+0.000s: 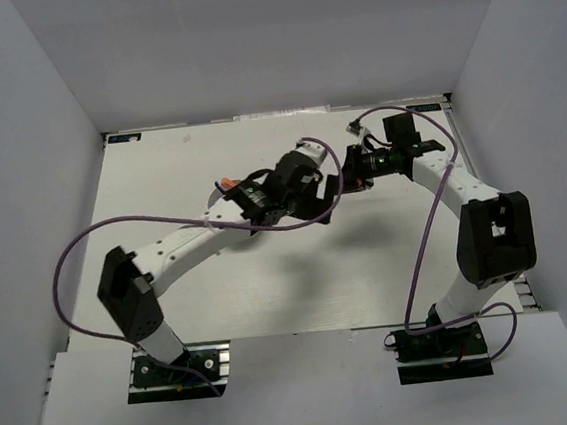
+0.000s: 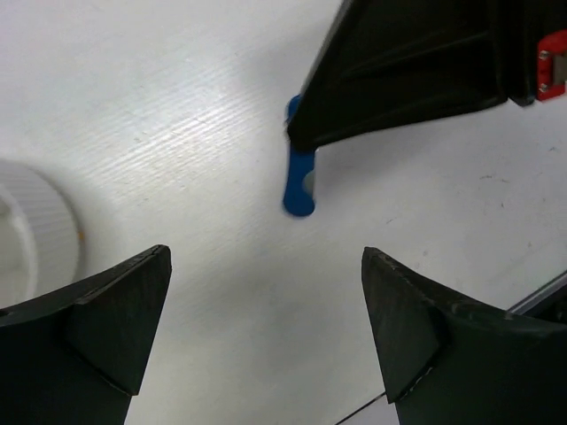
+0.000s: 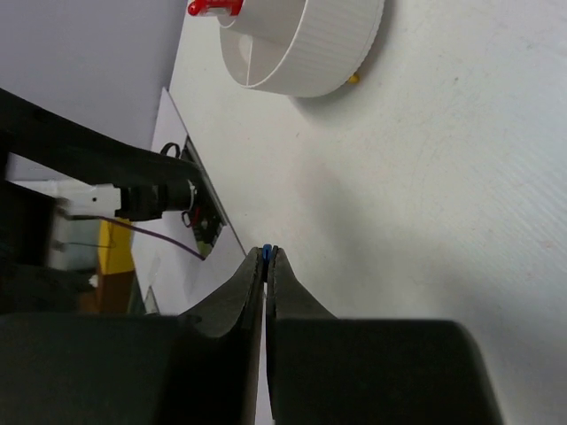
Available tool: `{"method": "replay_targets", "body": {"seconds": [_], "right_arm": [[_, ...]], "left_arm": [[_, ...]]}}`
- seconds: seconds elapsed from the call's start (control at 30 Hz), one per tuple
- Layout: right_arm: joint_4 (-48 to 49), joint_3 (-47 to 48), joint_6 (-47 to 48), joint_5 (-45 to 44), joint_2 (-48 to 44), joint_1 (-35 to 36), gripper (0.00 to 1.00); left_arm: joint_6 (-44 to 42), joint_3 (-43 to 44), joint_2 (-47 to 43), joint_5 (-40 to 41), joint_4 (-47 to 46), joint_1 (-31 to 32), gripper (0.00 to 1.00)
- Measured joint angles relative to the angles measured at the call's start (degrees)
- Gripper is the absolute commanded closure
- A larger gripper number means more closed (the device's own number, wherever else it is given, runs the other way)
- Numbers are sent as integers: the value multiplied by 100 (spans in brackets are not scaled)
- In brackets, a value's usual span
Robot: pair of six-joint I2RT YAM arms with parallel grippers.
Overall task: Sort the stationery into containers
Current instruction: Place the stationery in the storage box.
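My right gripper (image 3: 267,254) is shut on a thin blue stationery piece (image 2: 299,181) with a rounded end; only its tip shows between the fingers in the right wrist view. In the left wrist view the right gripper's black fingers (image 2: 416,62) hold this piece well above the table, ahead of my open, empty left gripper (image 2: 266,257). In the top view the two grippers (image 1: 324,191) (image 1: 349,178) meet at mid-table. The round white tub (image 3: 301,44) with dividing walls lies beyond, with a red piece (image 3: 215,7) at its rim. The left arm mostly hides the tub in the top view (image 1: 212,195).
A small yellow-orange bit (image 3: 354,78) lies on the table against the tub's wall. The tub's ribbed wall shows at the left edge of the left wrist view (image 2: 35,230). The table's edge runs to the left of the right gripper's fingers. Purple cables loop beside both arms.
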State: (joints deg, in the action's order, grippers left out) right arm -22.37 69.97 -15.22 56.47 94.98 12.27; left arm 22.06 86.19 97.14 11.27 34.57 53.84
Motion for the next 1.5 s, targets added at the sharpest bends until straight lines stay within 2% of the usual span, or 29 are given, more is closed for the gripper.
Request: {"method": "replay_targets", "body": {"seconds": [0.2,0.33,0.47,0.57,0.7,0.8,0.93,1.2,1.5], "right_arm": [[304,-83,72,-378,-522,-37,100],[675,-103,385,-588,-1034,317,100],[848,214,1145,-807,-1051,1025,100],[848,706,1963,-1069,-798,1668,100],[949,1340,2916,-1469,-297,2428,100],[1062,1530,3220,-1725,-2,2726,100],[1384,1392,3233,-2052,85,2717,100],[2039,828,2857,-2295,127,2771,100],[2653,835,2308,-2452,863,2870,100]], "left_arm": [[-326,-234,-1665,-271,-72,-479,2],[-129,369,-2356,-568,63,-1200,2],[291,911,-2295,-876,326,-2546,2],[551,986,-1971,-1132,627,-3331,2],[787,601,-1497,-1679,949,-4188,2],[896,131,-1318,-1965,1196,-4669,2],[999,-138,-1318,-2100,1344,-4933,2],[1123,-540,-1373,-2402,1174,-5049,2],[1115,-616,-1355,-2422,1130,-5073,2]]}}
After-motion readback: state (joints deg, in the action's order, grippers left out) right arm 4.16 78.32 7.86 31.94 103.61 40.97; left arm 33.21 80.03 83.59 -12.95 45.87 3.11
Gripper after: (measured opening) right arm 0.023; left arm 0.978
